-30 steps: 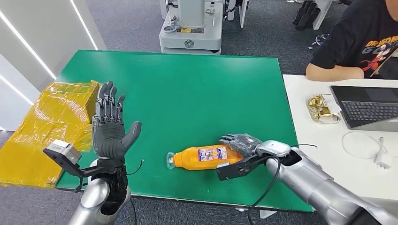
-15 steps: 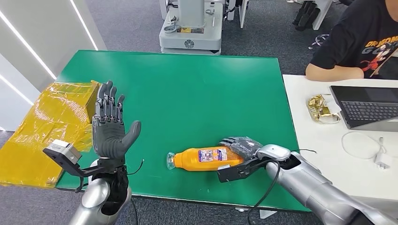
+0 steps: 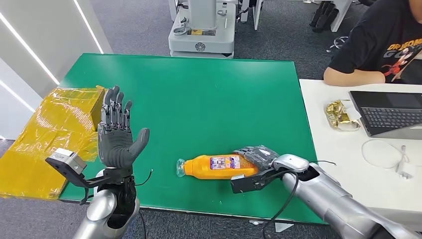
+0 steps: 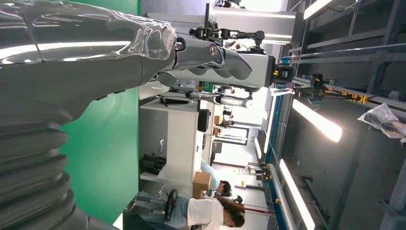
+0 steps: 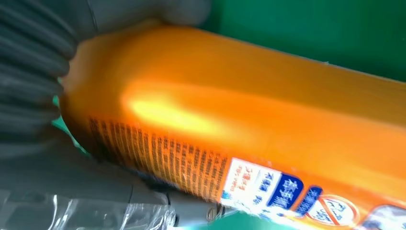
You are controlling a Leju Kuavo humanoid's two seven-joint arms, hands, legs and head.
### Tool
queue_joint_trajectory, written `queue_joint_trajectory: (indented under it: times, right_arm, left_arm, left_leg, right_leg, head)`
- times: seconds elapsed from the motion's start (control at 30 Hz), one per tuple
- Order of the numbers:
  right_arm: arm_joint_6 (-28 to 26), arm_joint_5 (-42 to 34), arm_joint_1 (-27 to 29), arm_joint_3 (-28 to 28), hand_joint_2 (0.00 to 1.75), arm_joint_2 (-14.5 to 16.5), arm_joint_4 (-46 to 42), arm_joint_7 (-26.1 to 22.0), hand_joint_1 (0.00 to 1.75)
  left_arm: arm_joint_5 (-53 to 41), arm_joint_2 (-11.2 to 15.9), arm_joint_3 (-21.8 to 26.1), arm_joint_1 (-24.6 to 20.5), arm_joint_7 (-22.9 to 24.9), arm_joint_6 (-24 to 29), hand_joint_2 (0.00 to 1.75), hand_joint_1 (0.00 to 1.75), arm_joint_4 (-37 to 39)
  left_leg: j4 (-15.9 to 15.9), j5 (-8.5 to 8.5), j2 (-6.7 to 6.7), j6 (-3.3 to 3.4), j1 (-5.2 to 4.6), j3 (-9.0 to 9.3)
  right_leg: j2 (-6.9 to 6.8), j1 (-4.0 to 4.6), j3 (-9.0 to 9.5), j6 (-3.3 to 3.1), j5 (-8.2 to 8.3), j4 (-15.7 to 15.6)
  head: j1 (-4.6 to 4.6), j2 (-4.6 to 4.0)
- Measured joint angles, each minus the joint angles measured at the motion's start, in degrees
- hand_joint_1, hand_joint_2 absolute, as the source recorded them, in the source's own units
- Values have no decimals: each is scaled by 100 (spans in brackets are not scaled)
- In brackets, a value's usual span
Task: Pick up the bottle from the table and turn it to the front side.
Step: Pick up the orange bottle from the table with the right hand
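Note:
An orange bottle (image 3: pixel 219 166) with a white and blue label lies on its side on the green table (image 3: pixel 199 94) near the front edge, its clear cap pointing left. My right hand (image 3: pixel 258 155) wraps over its base end, fingers curled across the top. The right wrist view shows the bottle (image 5: pixel 239 120) close up, with the printed back of the label facing the camera and my hand (image 5: pixel 33 62) around the base. My left hand (image 3: pixel 117 137) stands raised over the table's front left corner, palm open, fingers spread and holding nothing; the left wrist view shows this hand (image 4: pixel 72 57) too.
A yellow wrapped box (image 3: pixel 54 129) lies at the table's left edge. To the right stands a white table with a laptop (image 3: pixel 390 117), gold wrappers (image 3: pixel 341 115) and a white cable (image 3: pixel 388 152). A person (image 3: pixel 383 45) sits behind it. A grey machine (image 3: pixel 201 30) stands beyond the green table.
My right hand has slid slightly further over the bottle's base and its fingers have curled tighter. The bottle has barely shifted. The left hand has not moved.

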Motion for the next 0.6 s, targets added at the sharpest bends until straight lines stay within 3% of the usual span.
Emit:
queue_joint_trajectory:
  times: [0.23,0.6]
  right_arm:
    - [-381,179,199,-206,175,0,-95,6,175]
    - [-545,329,451,-584,175,-1,-367,112,175]
  left_arm:
    - [-32,-2,0,16,0,-2,175,0,-2]
    - [-52,-7,0,19,20,-16,175,0,-1]
  left_leg:
    - [0,1,0,1,0,0]
    - [0,1,-1,1,0,-5]
  right_leg:
    - [0,0,0,-1,2,1]
    - [0,0,-3,-1,2,1]
  head:
    - [0,0]
    - [0,0]
